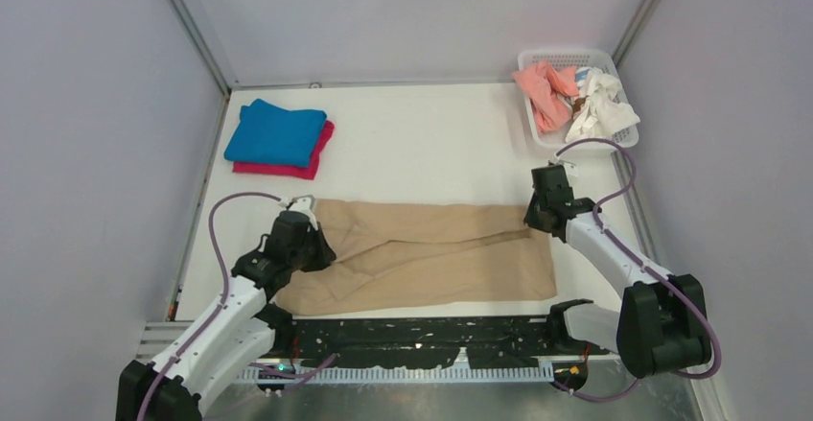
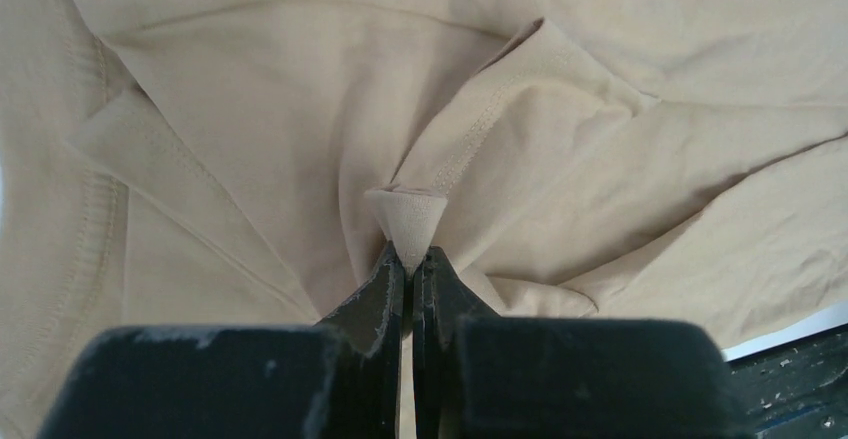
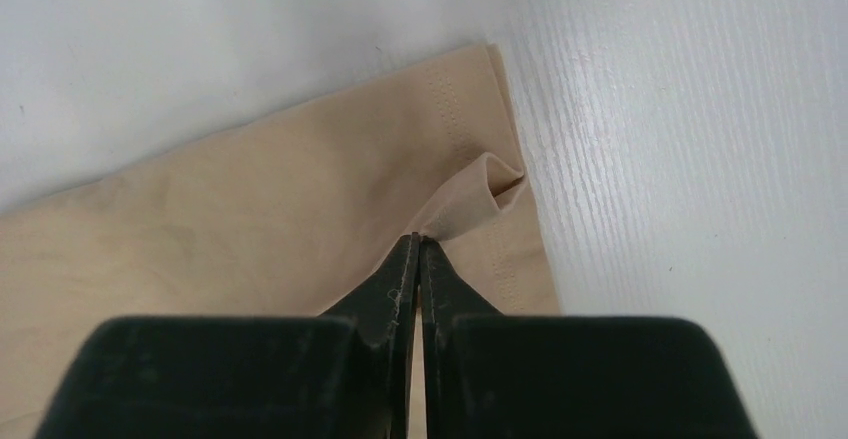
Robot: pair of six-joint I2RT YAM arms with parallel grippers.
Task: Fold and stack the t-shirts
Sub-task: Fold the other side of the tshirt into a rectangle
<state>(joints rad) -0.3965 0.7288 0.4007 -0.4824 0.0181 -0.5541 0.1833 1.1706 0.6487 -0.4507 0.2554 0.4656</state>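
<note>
left gripper (image 2: pixel 410 254): jaws pinched tight on a little peak of the tan t-shirt (image 1: pixel 431 253) near its left end, with the cloth all bunched and creased around the pinch
right gripper (image 3: pixel 418 242): same deal, jaws clamped on a small fold right by the stitched hem at the shirt's right end, on its far corner
black strip (image 1: pixel 422 330): runs along the front edge between the two arm bases, and the shirt's near edge lies just beyond it
tan t-shirt: stretched sideways across the near part of the table (image 1: pixel 431 143), from one gripper to the other; a long diagonal crease runs through the middle and it's pretty wrinkly on the left
blue t-shirt (image 1: pixel 276 133): folded, far left of the table, sitting on top of the magenta t-shirt (image 1: pixel 324 145)
magenta t-shirt: folded too, only peeking out along the near and right edges of the blue one
basket (image 1: pixel 566 55): white mesh, far right corner, well apart from the folded pair
salmon t-shirt (image 1: pixel 545 90): crumpled in the basket's left side
white t-shirt (image 1: pixel 599 106): crumpled in the right side, touching the salmon one, a bit of it hanging over the near rim
</note>
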